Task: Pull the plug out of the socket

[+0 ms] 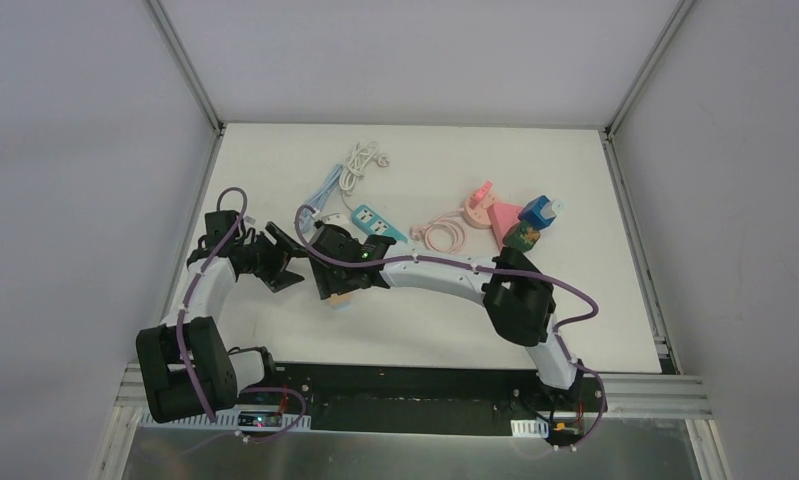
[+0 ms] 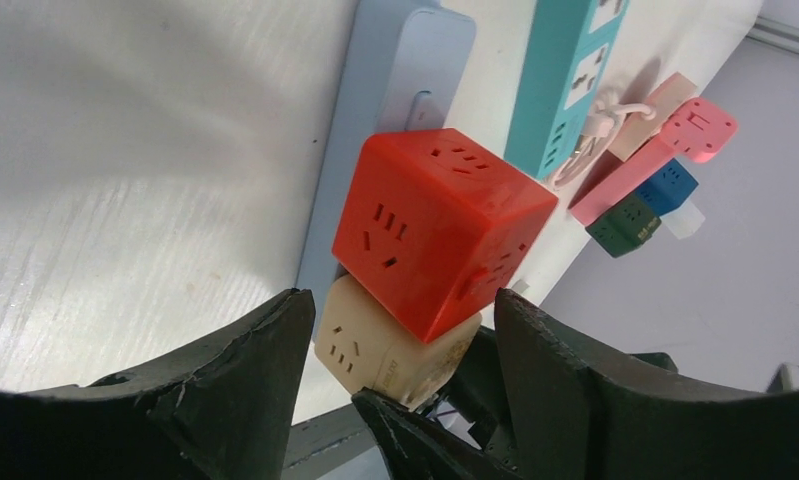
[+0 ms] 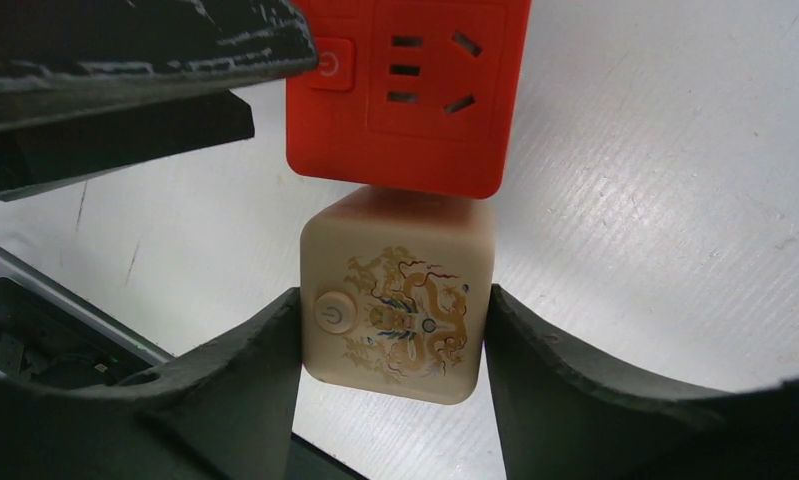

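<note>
Table (image 1: 425, 330): white, grey cell walls around it; both arms meet at its mid-left.
Right arm (image 1: 520, 300): arcs across from the right base to the work spot.
Left arm (image 1: 200, 290): comes in along the left edge to the same spot.
Power strips: light blue strip (image 2: 395, 90) is just behind the red cube socket (image 2: 435, 225), teal strip (image 2: 565, 80) beside it. Risk: a hard release swings a cube into them.
Right gripper (image 3: 392, 300): clamped on the beige cube plug (image 3: 395, 265), one finger on each side face.
Left gripper (image 2: 400, 300): fingers straddle the red cube socket. One lies by its button side; the other's contact is unclear, so can't tell if it's clamped.
Red cube socket: face to face with the beige one, touching.
Beige cube plug: dragon print and button face the right wrist camera. Looks fully seated, so the pull isn't done.
Seam: no gap visible. Risks: if the left grip is loose, both cubes travel together. Smooth beige sides may slip through the fingers. An off-axis pull could jam the pins.
</note>
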You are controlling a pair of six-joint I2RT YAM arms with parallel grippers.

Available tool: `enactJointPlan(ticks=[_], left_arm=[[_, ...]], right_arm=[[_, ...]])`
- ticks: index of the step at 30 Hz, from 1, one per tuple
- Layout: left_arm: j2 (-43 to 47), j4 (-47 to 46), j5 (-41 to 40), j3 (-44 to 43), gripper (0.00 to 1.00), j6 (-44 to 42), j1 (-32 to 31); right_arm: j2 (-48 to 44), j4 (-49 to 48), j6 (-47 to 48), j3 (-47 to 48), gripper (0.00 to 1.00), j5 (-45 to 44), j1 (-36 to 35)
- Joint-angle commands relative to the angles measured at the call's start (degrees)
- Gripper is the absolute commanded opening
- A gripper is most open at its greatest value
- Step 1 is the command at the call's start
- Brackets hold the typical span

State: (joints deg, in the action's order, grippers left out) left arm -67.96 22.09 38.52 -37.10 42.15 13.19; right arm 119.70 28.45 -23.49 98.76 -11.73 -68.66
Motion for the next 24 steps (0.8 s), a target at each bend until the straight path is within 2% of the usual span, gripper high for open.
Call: enactJointPlan(ticks=[1,5,8,15,19,24], left_arm=[[-1.5,-1.4,-0.2,2.4,0.66,-0.8,0.0],[-0.8,-0.2,1.0,3.4,0.61,0.6,-0.6],[0.5,-0.3,-3.1,4.0,0.60,0.2,-1.8],[-2.5,0.1,-8.3,4.1,0.54,0.8,-6.7],[-1.9,1.4,-15.0,5.9,0.48,1.9,-11.2],[-1.5,1.2,-17.9,8.6,0.42,2.9,-12.7]], right_arm=[[0.1,1.5,-0.4,2.5,0.35,-2.0,-0.2],[0.3,3.3,0.6,4.0,0.13,-1.9,-0.2],[0.3,3.7,2.2,4.2,0.00,-1.7,-0.2],[-2.2,3.4,3.4,3.4,0.00,-1.7,0.0],[-5.3,1.7,-2.5,2.9,0.00,6.1,3.1],[-6.2,0.4,1.1,2.2,0.00,5.1,4.3]])
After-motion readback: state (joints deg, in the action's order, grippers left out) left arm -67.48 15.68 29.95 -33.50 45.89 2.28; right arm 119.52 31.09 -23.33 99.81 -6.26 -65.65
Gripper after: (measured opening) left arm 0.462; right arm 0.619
